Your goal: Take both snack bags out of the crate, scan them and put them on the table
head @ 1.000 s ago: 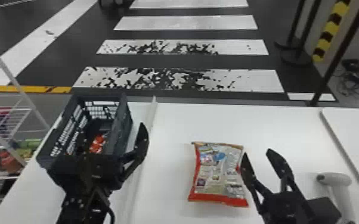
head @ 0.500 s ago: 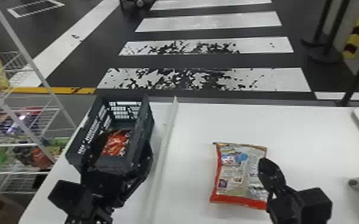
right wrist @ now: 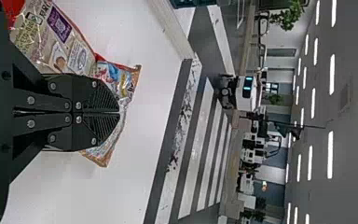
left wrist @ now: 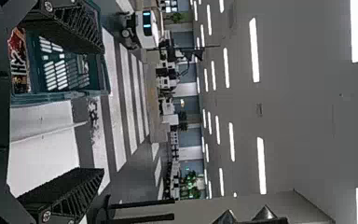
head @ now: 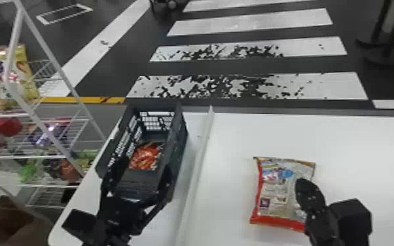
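My left gripper [head: 139, 178] stands open at the near end of the dark crate [head: 177, 144]; its two fingers overlap the crate's near corners. Inside the crate lies a red-orange snack bag [head: 145, 156]. In the left wrist view the left gripper [left wrist: 81, 109] has its fingers wide apart, with the crate [left wrist: 60, 96] and red bag [left wrist: 20, 58] beyond them. The other snack bag [head: 276, 193] lies flat on the white table, its printed back up. Over its right part is my right gripper [head: 306, 193]. In the right wrist view the right gripper [right wrist: 120, 113] is shut above that bag [right wrist: 77, 53].
A white ridge [head: 196, 166] runs along the table [head: 229, 140] between crate and loose bag. Left of the table stands a white wire rack [head: 29, 116] holding snack packs. Dark posts [head: 383, 39] rise from the floor at the back right.
The head view has turned left, showing more of the rack. My left gripper has shifted from the crate's near right side to its near end. The right gripper's fingers, apart before, have come together.
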{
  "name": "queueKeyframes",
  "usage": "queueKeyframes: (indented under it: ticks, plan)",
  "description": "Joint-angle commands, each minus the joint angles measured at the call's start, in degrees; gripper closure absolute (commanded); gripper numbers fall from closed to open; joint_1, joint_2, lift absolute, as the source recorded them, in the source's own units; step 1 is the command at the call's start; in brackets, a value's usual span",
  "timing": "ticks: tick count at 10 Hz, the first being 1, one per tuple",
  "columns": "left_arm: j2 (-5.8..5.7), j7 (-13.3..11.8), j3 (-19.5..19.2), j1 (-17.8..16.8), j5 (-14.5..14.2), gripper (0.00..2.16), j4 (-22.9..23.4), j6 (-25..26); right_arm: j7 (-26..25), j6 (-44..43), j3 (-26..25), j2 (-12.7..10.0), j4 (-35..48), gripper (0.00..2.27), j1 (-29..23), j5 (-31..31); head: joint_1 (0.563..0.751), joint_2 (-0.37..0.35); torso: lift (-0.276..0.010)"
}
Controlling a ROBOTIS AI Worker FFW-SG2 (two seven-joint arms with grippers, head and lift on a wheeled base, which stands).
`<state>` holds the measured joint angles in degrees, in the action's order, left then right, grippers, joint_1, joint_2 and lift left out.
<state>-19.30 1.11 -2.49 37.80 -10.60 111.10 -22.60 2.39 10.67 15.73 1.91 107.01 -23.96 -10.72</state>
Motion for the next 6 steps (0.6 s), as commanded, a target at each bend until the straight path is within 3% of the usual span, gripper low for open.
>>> queueKeyframes:
  ticks: [1, 6]
  plan:
    - [-0.04, -0.3, -0.2, -0.1, -0.7, 0.1, -1.4, -0.6, 0.9, 0.9, 1.1, 0.0, -1.8, 2.26, 1.6, 0.0, 0.695, 0.279, -0.092]
    - [0.4, -1.4, -0.1, 0.3, -1.0, 0.14, -2.1, -2.1, 2.7, 4.1, 2.9, -0.2, -9.0, 2.26, 7.7, 0.4, 0.695, 0.328, -0.092]
